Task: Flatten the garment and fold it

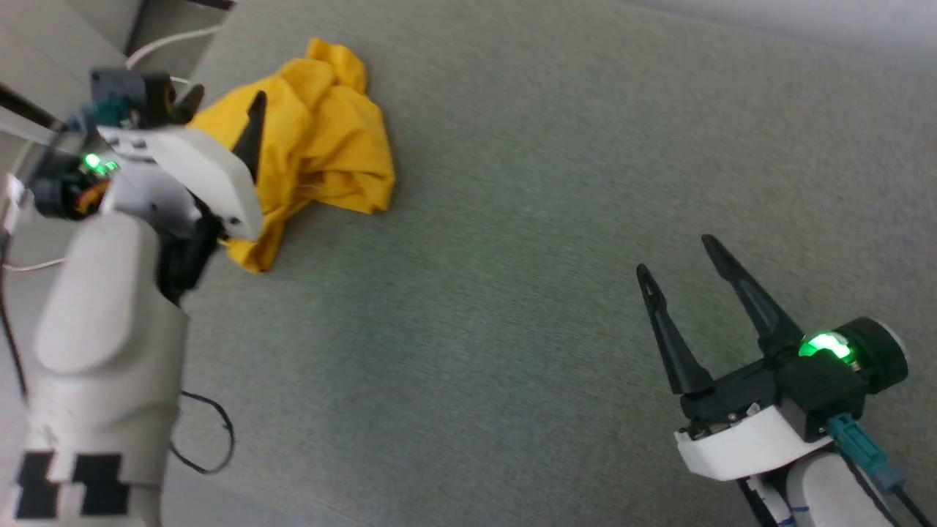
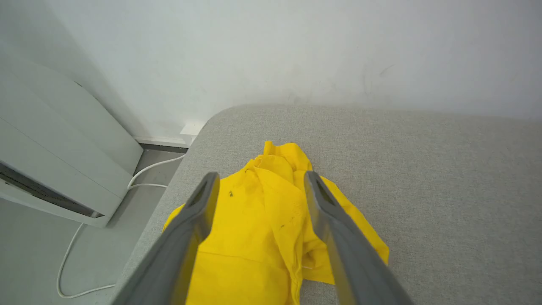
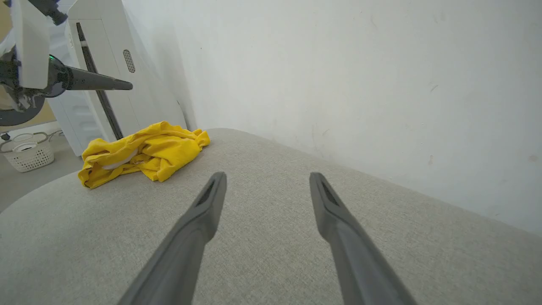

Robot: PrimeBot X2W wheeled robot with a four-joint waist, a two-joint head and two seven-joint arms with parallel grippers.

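- The white perforated basket (image 3: pixel 28 153) stands on the floor at the far left. It holds something pale and round, too small to make out.
- The pale left forearm carries black block marks (image 1: pixel 69 483) — a pattern, not letters.
- The garment (image 1: pixel 322 146) lies crumpled in a heap at the far left corner of the grey fabric surface (image 1: pixel 512 256). It is bright yellow, and the right wrist view shows a white patch in its folds.
- The left gripper (image 2: pixel 261 174) hangs above the heap with its jaws spread wide and nothing pinched between them.
- The right gripper (image 1: pixel 675 254) is at the near right, well apart from the garment — jaws spread wide over bare fabric and holding nothing.
- A white slatted unit (image 3: pixel 127 59) stands against the wall beyond the heap.
- A white cable (image 2: pixel 67 262) trails on the floor beside the unit.
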